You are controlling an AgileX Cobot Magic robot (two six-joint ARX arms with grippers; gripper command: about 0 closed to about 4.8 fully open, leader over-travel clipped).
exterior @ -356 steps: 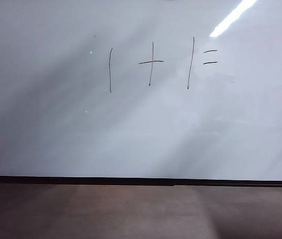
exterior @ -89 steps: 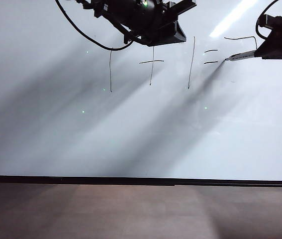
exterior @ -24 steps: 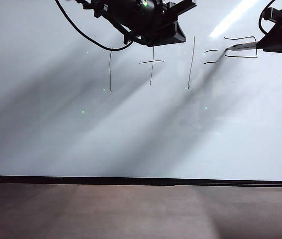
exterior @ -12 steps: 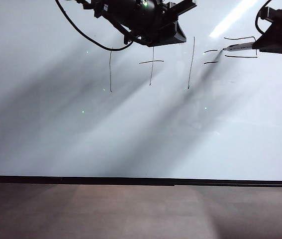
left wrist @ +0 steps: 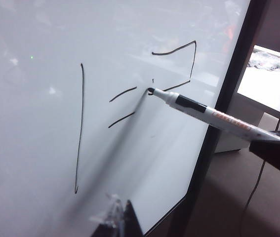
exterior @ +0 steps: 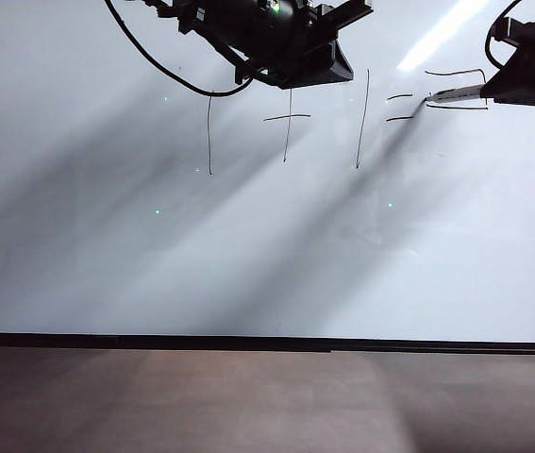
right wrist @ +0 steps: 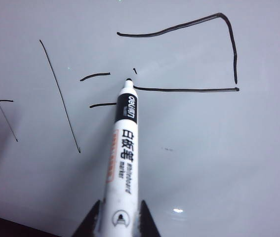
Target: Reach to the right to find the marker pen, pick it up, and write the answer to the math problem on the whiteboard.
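We take the whiteboard (exterior: 248, 264) as our landmark. Its glossy white face fills nearly all of the ext. view, w/ a thin black frame edge along the bottom and a brown surface (exterior: 248, 406) below that.

The math problem (exterior: 291, 118) sits in the board's upper middle: a tall one, a plus, another tall one, then two short equals dashes.

Just right of the dashes is the answer (exterior: 458, 88), only partly drawn: a top stroke, a short drop on its far side, and a middle stroke running back toward the equals sign. The right wrist view shows those same three strokes (right wrist: 189, 49), open on the left.

The marker pen (exterior: 456, 93) lies nearly level across the board's upper right, tip pointing at the equals dashes. In the left wrist view the pen (left wrist: 204, 111) has its dark tip at the board, at the near end of the middle stroke.

Right gripper (right wrist: 116, 222) is clamped narrow on the pen's rear barrel; its black body sits at the board's top right corner.

Left gripper (exterior: 291, 42) hangs over the board's top edge, above the plus. Its jaws are fully shut.
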